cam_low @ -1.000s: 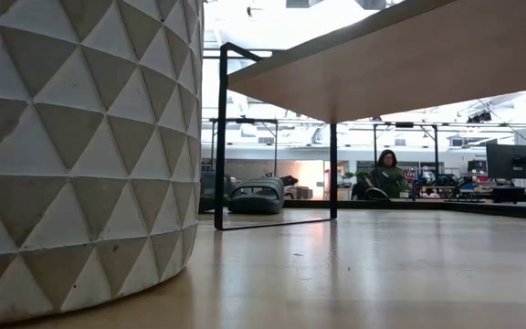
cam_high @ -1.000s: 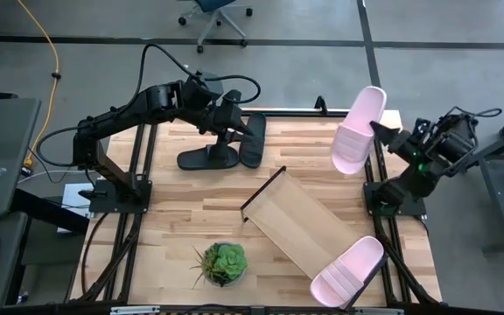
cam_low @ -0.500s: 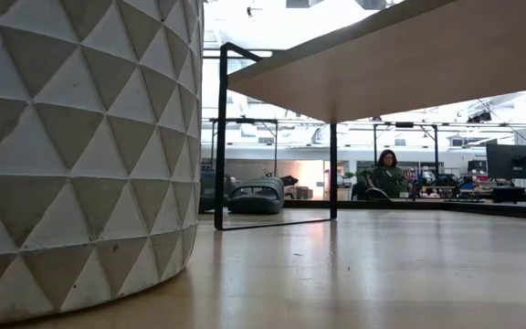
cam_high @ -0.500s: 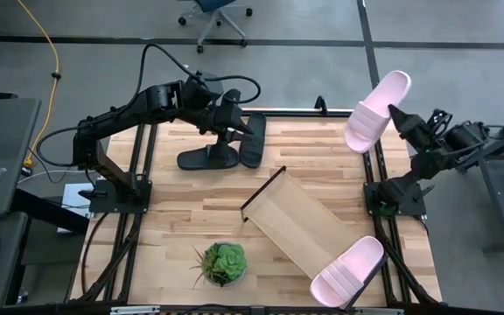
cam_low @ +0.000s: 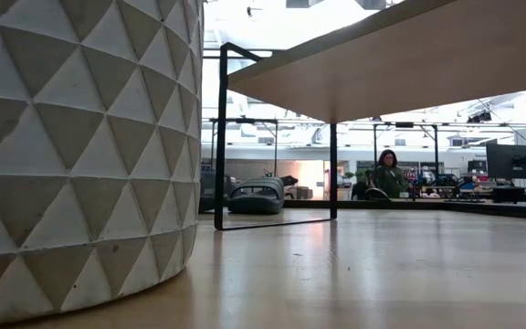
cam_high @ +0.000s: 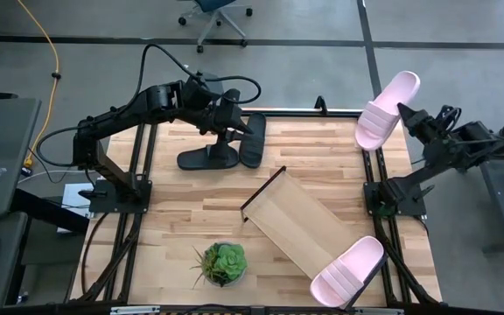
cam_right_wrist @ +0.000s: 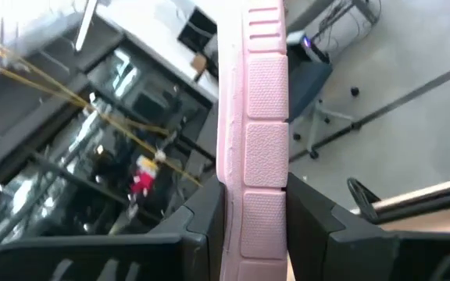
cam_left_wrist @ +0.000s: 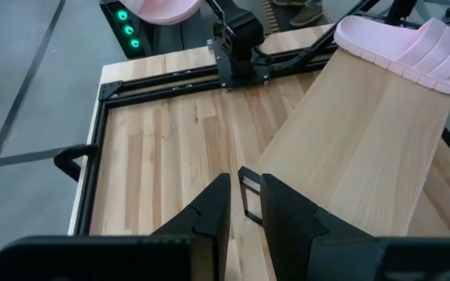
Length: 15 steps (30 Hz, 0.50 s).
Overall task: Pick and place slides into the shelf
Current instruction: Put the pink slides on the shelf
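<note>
Right end effector (cam_high: 402, 110) lifts 1 clamped pink slide (cam_high: 387, 110); left end effector (cam_high: 232, 133) sits nearly closed, empty.

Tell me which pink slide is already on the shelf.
The pink slide at the shelf's near-right end lies on it; the other pink slide is clamped in the right gripper, off the table's far-right corner.

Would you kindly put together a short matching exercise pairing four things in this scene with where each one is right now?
Things:
1. raised pink slide
2. second pink slide
3. black slides
4. potted plant

Places:
A. on the tabletop, beside the left gripper
B. lying on the shelf, at its end
C. on the tabletop near the front edge
D. clamped in the right gripper, over the table's far right corner

Pairs: 1-D, 2-B, 3-A, 4-C
</note>
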Each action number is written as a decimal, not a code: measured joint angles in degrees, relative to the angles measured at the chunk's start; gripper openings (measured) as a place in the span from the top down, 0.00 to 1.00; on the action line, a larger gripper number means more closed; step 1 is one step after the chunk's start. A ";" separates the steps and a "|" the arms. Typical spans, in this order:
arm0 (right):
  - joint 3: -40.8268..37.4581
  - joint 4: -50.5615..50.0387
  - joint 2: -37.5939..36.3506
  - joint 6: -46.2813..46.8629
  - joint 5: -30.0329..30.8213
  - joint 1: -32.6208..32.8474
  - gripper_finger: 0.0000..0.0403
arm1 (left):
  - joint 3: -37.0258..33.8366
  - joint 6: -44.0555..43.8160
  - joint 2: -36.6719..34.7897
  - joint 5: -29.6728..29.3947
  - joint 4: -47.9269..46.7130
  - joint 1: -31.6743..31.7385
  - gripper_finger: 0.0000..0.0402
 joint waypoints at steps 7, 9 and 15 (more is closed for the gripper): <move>-0.81 0.55 -0.03 0.03 1.64 0.00 0.80 | 0.01 -0.02 0.00 -1.34 -0.02 0.00 0.85; -2.28 1.86 -0.03 0.90 1.89 -0.01 0.80 | 0.00 -0.01 0.00 -1.45 -0.02 0.00 0.85; -10.65 9.67 -0.03 5.43 -0.31 0.15 0.80 | -0.01 -0.02 0.00 -1.95 -0.02 0.00 0.85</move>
